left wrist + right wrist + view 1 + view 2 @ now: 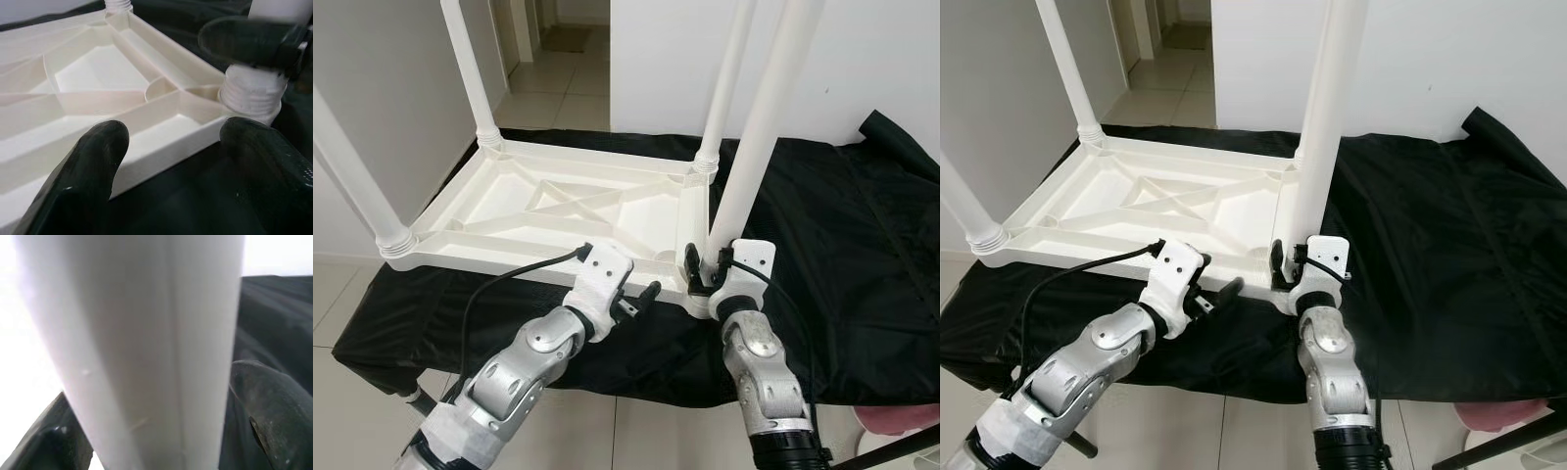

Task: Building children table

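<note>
Fingers [264, 426] of the right gripper [705, 266] clamp the near table leg [759, 137], standing vertical at the upturned white tabletop's [509, 201] near corner; left gripper [171, 161] spread empty beside that corner's threaded socket [252, 93].

White plastic table [558, 211] and legs [759, 127] — plain, unpatterned — on a black cloth [842, 245]; silver arms [543, 343] (black fingers [88, 171]), pale tiled floor [553, 93].
</note>
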Available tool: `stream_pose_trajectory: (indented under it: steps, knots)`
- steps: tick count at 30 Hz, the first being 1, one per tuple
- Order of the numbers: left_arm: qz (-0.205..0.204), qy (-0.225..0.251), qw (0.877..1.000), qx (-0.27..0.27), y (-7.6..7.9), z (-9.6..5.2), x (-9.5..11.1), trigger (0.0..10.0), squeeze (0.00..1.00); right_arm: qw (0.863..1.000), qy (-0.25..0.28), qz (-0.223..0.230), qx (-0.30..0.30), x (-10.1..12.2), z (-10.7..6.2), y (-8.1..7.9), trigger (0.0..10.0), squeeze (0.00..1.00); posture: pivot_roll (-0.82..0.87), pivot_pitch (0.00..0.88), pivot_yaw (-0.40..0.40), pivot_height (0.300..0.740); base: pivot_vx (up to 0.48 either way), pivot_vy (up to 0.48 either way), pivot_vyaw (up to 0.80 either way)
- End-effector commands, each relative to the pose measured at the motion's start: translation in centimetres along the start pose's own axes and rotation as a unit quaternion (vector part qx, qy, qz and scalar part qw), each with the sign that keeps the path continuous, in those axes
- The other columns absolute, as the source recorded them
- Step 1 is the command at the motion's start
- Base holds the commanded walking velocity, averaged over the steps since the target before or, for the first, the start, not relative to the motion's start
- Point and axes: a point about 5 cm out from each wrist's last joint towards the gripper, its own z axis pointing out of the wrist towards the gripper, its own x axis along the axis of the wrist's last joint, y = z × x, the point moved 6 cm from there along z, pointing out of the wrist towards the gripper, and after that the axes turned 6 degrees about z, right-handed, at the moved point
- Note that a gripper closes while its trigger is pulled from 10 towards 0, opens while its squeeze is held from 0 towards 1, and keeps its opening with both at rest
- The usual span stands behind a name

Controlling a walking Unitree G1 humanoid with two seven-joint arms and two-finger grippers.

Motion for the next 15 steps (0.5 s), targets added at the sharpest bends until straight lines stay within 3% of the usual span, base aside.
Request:
stream_pose_trajectory:
  steps: [1, 5, 7, 11, 15]
  knots:
    - [0.006, 0.008, 0.998, -0.064, 1.4, -0.2, 0.2, 10.0, 0.0, 1.0, -0.003, 0.005, 0.031, -0.2, 0.0, -0.6, 10.0, 0.0, -0.01, 0.0, 0.032, 0.74, 0.0, 0.0, 0.0]
    - [0.005, 0.008, 0.997, -0.08, 2.3, -0.2, 0.2, 10.0, 0.0, 0.992, 0.008, -0.032, 0.12, 0.5, 0.2, -0.7, 10.0, 0.0, -0.01, 0.0, 0.035, 0.74, 0.0, 0.0, 0.0]
    - [0.005, 0.008, 0.997, -0.08, 2.3, -0.2, 0.2, 10.0, 0.0, 0.992, 0.008, -0.032, 0.12, 0.5, 0.2, -0.7, 10.0, 0.0, -0.01, 0.0, 0.035, 0.74, 0.0, 0.0, 0.0]
    - [0.002, 0.009, 0.996, -0.086, 2.5, 0.1, 0.3, 10.0, 0.0, 0.976, -0.016, -0.058, 0.211, -0.2, 0.5, -1.1, 10.0, 0.0, -0.01, 0.0, 0.046, 0.74, 0.0, 0.0, 0.0]
    - [0.003, 0.009, 0.996, -0.088, 2.6, 0.1, 0.3, 10.0, 0.0, 0.97, -0.022, -0.065, 0.232, -0.4, 0.6, -1.3, 10.0, 0.0, -0.01, 0.0, 0.046, 0.74, 0.0, 0.0, 0.0]
